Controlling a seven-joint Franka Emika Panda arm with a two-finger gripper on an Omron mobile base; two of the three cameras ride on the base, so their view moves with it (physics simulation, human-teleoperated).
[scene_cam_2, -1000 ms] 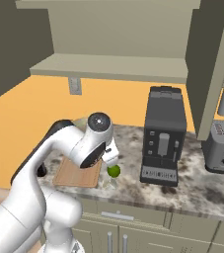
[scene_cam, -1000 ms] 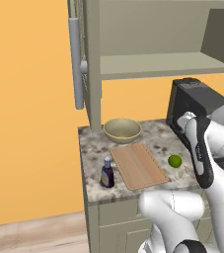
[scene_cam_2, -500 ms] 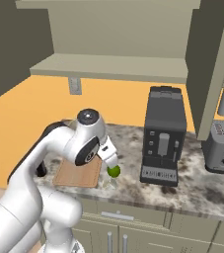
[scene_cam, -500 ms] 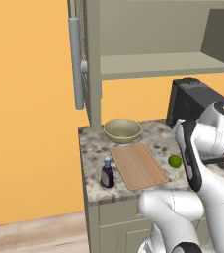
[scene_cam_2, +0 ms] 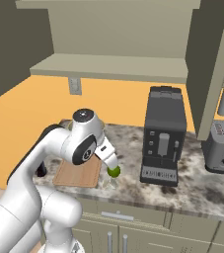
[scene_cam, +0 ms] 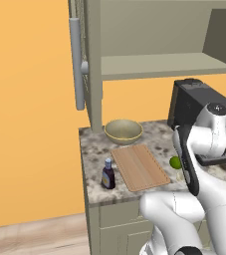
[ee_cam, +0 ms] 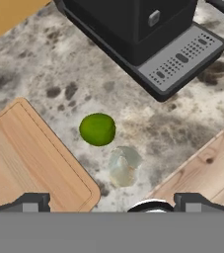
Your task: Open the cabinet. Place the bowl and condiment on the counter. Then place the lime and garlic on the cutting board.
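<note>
Stone table [ee_cam: 59,74]: my open, empty hand [ee_cam: 111,200] above lime [ee_cam: 97,129] touching garlic [ee_cam: 123,165]; descent may scatter both.

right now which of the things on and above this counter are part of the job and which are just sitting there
Job: grey-olive wall cabinet, beige round bowl, small dark bottle with light cap, mottled stone counter, green lime, pale translucent garlic bulb, wooden cutting board.

Lying about: black coffee machine, grey toaster.

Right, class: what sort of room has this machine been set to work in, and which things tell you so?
A kitchen, a rendered one: an open wall cabinet above a stone counter, with a coffee machine, a toaster and a cutting board.
</note>
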